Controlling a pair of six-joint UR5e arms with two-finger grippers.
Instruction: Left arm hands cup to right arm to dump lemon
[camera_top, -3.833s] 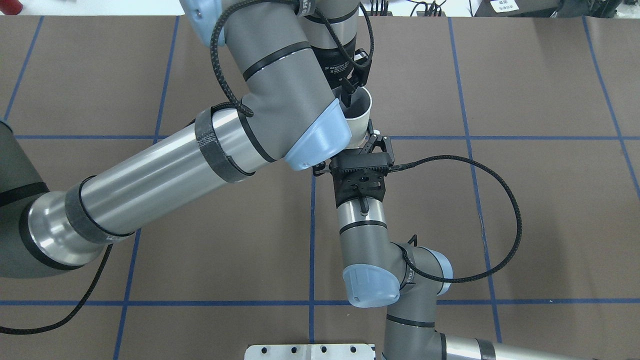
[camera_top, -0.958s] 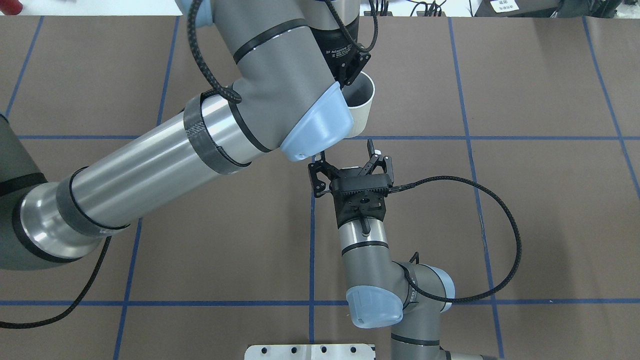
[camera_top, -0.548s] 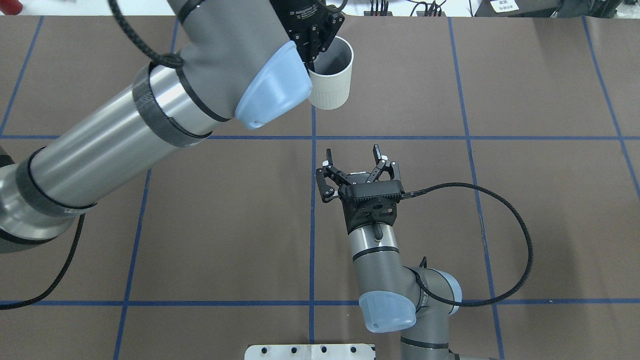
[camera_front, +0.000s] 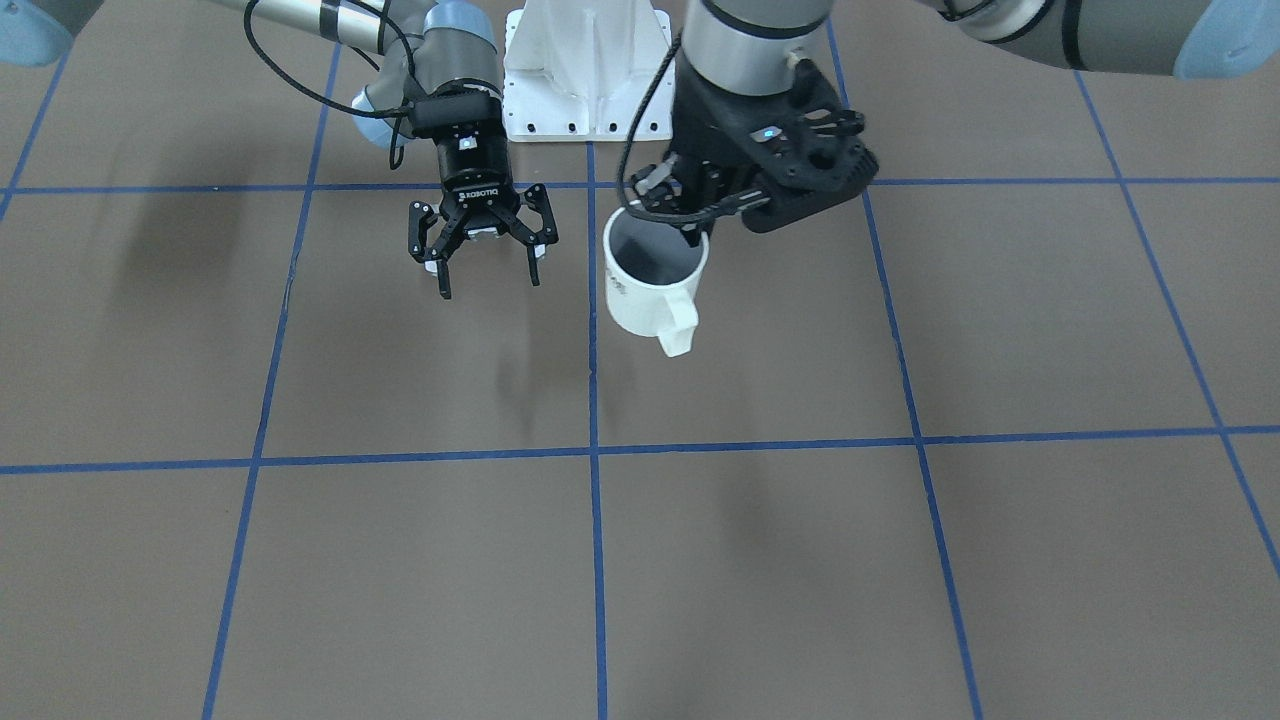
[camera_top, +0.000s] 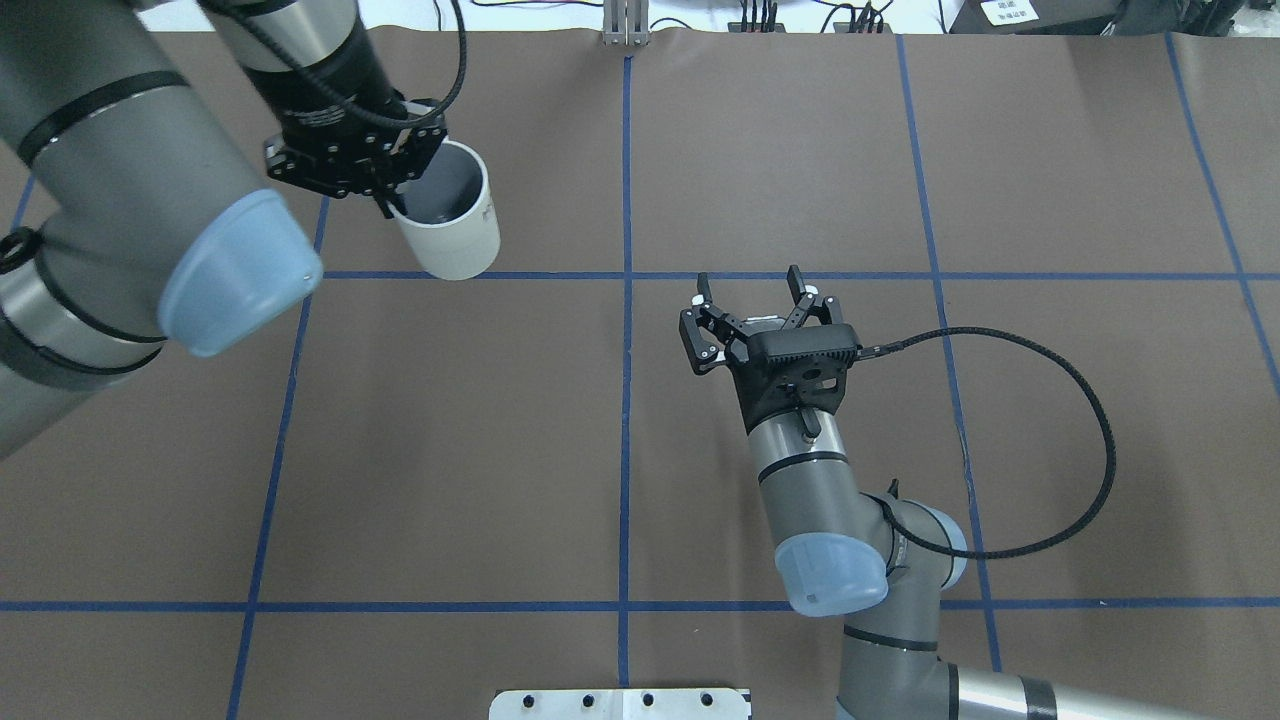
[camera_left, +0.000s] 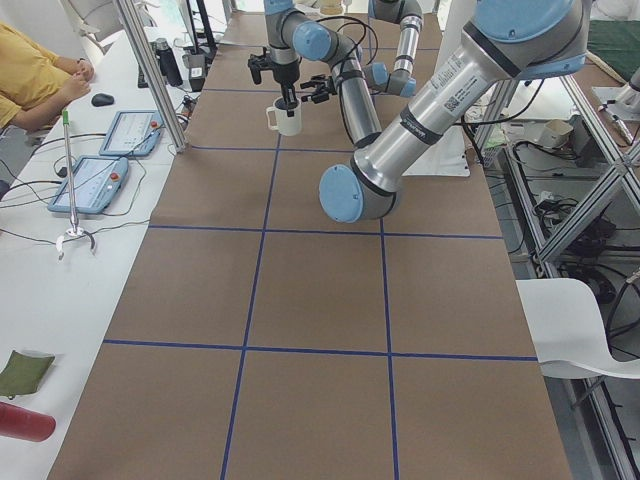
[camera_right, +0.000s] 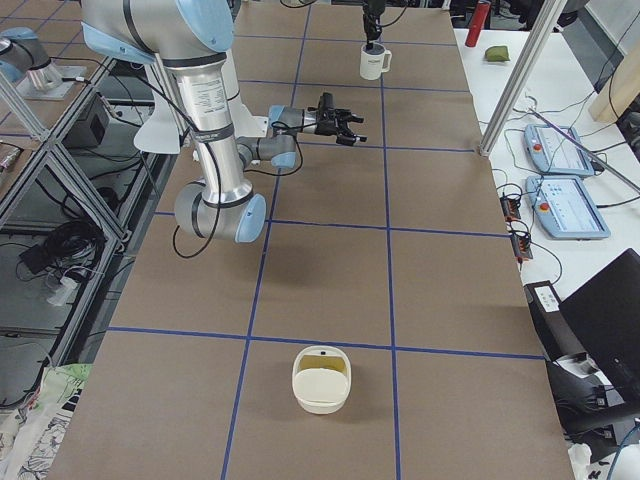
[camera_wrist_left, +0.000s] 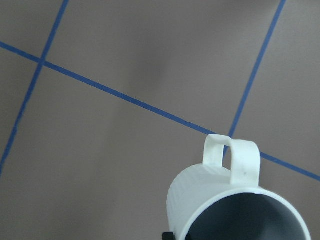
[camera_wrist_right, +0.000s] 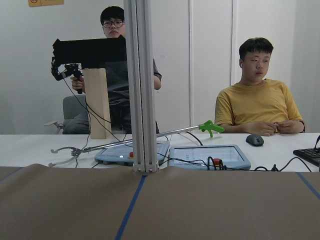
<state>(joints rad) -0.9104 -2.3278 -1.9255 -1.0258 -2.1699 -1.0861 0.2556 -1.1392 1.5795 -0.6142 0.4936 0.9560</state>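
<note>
My left gripper (camera_top: 395, 205) is shut on the rim of the white cup (camera_top: 447, 225), one finger inside and one outside. It holds the cup upright above the table a little left of the middle. In the front-facing view the cup (camera_front: 650, 285) hangs under the left gripper (camera_front: 690, 235) with its handle toward the camera. The left wrist view shows the cup's handle (camera_wrist_left: 232, 157) and grey inside. No lemon shows in the cup or on the table. My right gripper (camera_top: 748, 280) is open and empty, well apart from the cup; it also shows in the front-facing view (camera_front: 488, 285).
Brown table cover with blue grid lines (camera_top: 625, 400). A white mounting plate (camera_top: 620, 703) sits at the near edge. A small white basket (camera_right: 321, 378) with pale yellowish contents stands far down the table. Operators and control pads (camera_left: 100, 150) are beyond the far edge.
The right gripper, earlier around the cup, has opened and drawn back to the right. The left arm has carried the cup away to the left, still gripped.
</note>
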